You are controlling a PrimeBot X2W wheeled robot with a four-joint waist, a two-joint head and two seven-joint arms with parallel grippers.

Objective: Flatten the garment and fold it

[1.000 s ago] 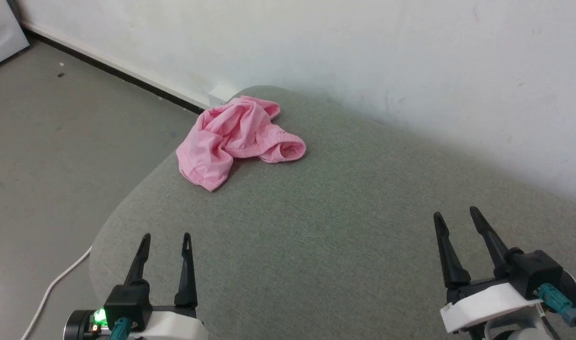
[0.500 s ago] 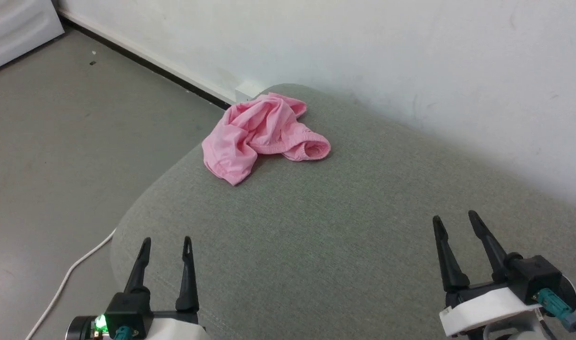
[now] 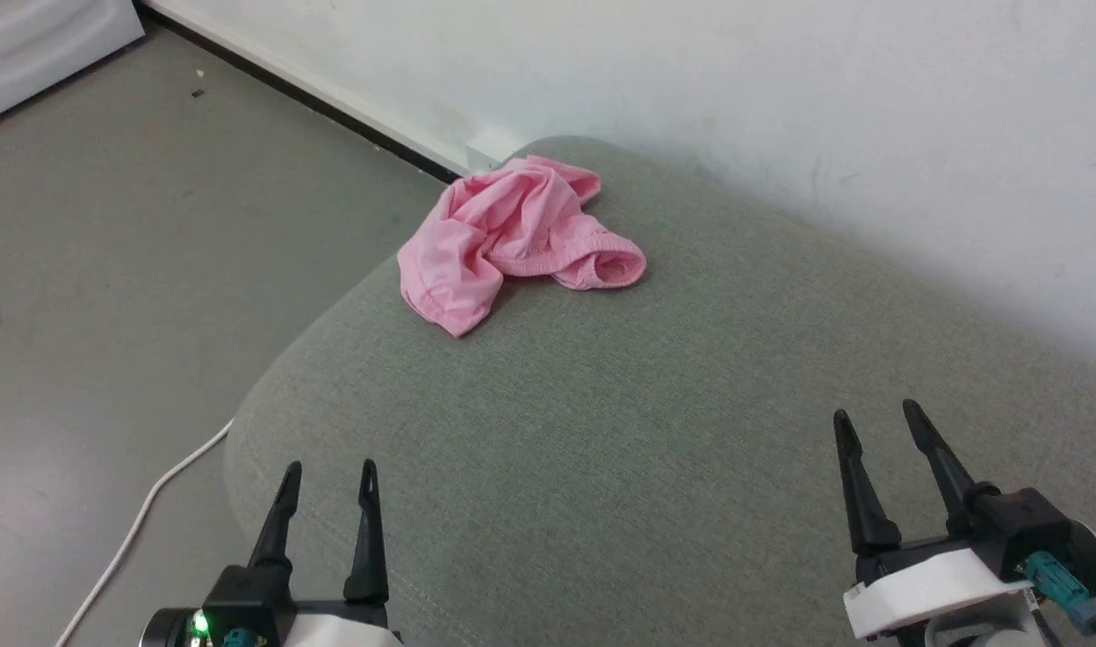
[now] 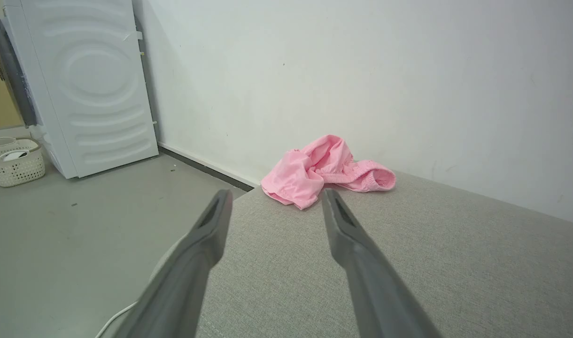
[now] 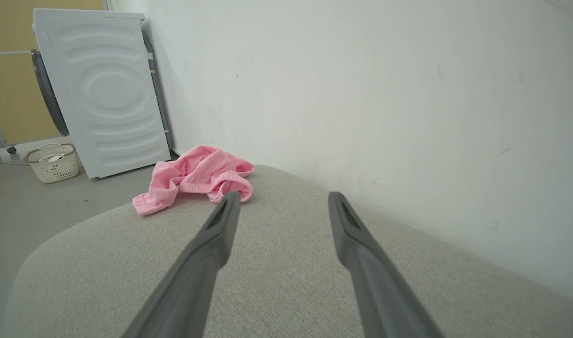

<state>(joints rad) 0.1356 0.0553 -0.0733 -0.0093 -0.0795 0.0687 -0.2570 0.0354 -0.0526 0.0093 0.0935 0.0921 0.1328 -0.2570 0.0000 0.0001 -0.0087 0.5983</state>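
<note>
One crumpled pink garment (image 3: 517,238) is lying upper-centre on one grey cushion (image 3: 647,404), while two grippers, the left gripper (image 3: 330,467) lower left and the right gripper (image 3: 875,412) lower right, are hanging wide open, gripping nothing.

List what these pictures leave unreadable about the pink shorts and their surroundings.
- Garment, head view: crumpled folds hide any label and the underside.
- Basket, left wrist view: contents too small to identify.
- White cable, head view: one end behind the grey cushion, the other cut by the bottom edge.

Crumpled pink garment (image 3: 512,238) on far corner of grey surface (image 3: 647,431), left tool (image 3: 330,467) and right tool (image 3: 876,412) nearer, fingers parted
</note>
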